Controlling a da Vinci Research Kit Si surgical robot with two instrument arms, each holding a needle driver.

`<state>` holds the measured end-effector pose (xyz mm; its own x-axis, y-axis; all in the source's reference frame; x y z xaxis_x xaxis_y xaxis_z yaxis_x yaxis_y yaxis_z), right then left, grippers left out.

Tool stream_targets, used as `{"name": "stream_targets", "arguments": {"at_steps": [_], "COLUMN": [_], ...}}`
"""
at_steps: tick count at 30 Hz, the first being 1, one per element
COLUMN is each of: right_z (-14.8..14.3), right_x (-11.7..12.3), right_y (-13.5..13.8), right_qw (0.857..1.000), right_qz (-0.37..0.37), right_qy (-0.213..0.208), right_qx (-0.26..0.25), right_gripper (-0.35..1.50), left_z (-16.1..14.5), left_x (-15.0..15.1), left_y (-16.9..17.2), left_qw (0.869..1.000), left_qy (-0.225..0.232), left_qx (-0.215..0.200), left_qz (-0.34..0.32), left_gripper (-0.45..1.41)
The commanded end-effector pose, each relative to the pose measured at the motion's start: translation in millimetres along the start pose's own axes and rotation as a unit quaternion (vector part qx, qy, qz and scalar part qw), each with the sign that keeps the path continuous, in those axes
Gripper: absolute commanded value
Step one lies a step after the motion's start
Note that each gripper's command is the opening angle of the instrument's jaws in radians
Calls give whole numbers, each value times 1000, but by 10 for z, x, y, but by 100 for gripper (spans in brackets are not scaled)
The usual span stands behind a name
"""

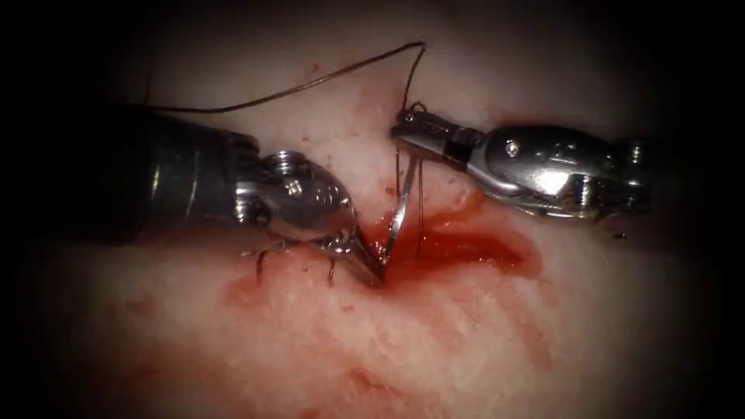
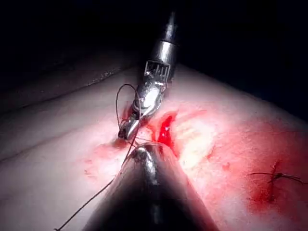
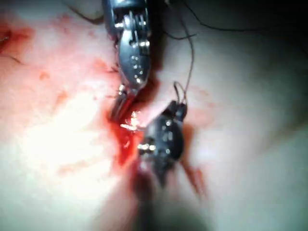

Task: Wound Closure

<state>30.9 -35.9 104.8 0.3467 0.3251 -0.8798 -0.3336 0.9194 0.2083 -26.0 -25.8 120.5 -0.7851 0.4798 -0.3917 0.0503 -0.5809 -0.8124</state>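
The tissue (image 1: 466,334) spreads pale and wet across the lower frame, blotched pink, and the edges of the picture fall off into darkness. No other surface or room can be made out.

At centre the cut (image 1: 497,256) runs to the right, pooled with red fluid (image 1: 458,247). The left tool (image 1: 371,270) comes in from the left of the frame and slants down to the cut's left end, where its tip touches the tissue. The lower end of the needle (image 1: 402,206) stands right against that tip, sunk in the cut. Whether this tool grips the needle, the tissue or nothing, I cannot tell.

Further back, right of centre, the right tool (image 1: 407,133) reaches in from the right. Its jaws are closed on the needle's upper end, and from there the needle slants down and left to the cut.

The thread (image 1: 310,81) rises from the right tool's tip to the upper middle of the frame. It then trails left in a long low arc to the dark left edge, and two thin strands hang beside the needle.

By count there are two tools, one needle, one long thread and one cut. Two short thread ends (image 1: 260,264) stick up from the tissue just left of the cut, below the left tool. The left wrist view shows one knotted stitch (image 2: 276,177), well apart from the tools.
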Motion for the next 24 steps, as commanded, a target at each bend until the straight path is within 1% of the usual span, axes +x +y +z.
{"name": "stream_targets", "arguments": {"at_steps": [1,7,11,17,24], "right_z": [7,6,7,9,11], "right_x": [0,4,5,3,6], "right_y": [-4,-11,-3,2,-13], "right_qw": [1000,998,998,998,998], "right_qz": [-11,-55,-60,-65,-65], "right_qy": [-2,-6,-11,-12,-10], "right_qx": [2,1,-8,-12,-11], "right_gripper": [-35,-35,-35,-35,-35], "left_z": [5,3,9,19,18], "left_x": [3,8,12,10,8], "left_y": [-2,11,14,15,14], "left_qw": [1000,1000,1000,1000,1000], "left_qy": [1,2,3,0,-1], "left_qx": [1,-3,-1,0,-2], "left_qz": [-4,5,5,9,12], "left_gripper": [-11,-11,-11,-13,-13]}}
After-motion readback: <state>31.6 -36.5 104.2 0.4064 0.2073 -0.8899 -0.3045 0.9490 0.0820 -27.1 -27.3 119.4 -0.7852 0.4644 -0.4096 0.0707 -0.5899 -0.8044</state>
